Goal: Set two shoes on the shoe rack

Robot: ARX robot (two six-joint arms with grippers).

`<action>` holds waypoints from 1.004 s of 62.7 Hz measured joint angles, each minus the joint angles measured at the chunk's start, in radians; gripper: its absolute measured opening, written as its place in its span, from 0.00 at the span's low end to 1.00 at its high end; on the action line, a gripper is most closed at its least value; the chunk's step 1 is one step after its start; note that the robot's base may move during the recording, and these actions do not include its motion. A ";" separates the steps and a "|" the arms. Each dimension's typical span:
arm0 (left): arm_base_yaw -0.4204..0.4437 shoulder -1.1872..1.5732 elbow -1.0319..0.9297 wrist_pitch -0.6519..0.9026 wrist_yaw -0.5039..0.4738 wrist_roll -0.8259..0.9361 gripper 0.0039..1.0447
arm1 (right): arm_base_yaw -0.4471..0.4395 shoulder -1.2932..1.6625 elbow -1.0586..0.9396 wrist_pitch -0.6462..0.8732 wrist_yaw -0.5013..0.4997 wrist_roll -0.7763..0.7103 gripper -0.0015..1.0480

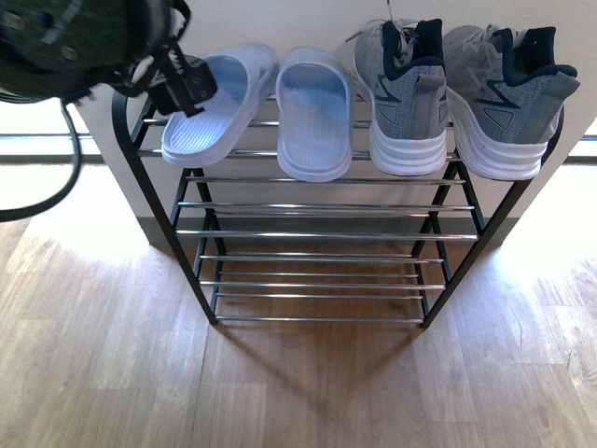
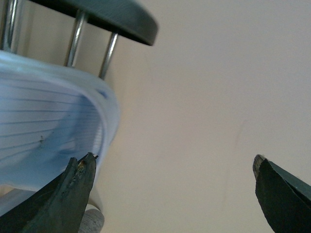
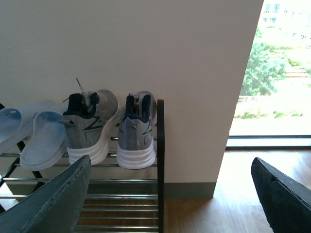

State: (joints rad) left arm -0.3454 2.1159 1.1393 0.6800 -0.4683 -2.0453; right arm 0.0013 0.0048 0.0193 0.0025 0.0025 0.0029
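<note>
On the shoe rack [image 1: 187,245] top tier we see both pale blue slides [image 1: 314,112] beside both grey sneakers [image 1: 407,98]. Our left claw [image 2: 172,170] and right claw [image 3: 170,167] are spread, holding nothing.

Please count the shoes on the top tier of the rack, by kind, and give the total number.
Pale blue slides: 2, left one and right one.
Grey knit sneakers: 2, left one and right one.
Total: 4 shoes, all on the top tier of the shoe rack.
</note>
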 joint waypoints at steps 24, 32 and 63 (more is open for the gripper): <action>0.201 -0.661 -0.492 -0.172 -0.104 0.842 0.91 | 0.000 0.000 0.000 0.000 0.000 0.000 0.91; 0.265 -0.848 -0.633 -0.169 -0.114 1.188 0.91 | 0.000 0.000 0.000 0.000 0.000 0.000 0.91; 0.544 -1.527 -1.019 -0.249 0.313 1.943 0.81 | 0.000 0.000 0.000 0.000 0.000 0.000 0.91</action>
State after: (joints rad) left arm 0.1986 0.5888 0.1207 0.4305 -0.1555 -0.1020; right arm 0.0013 0.0048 0.0193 0.0025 0.0025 0.0029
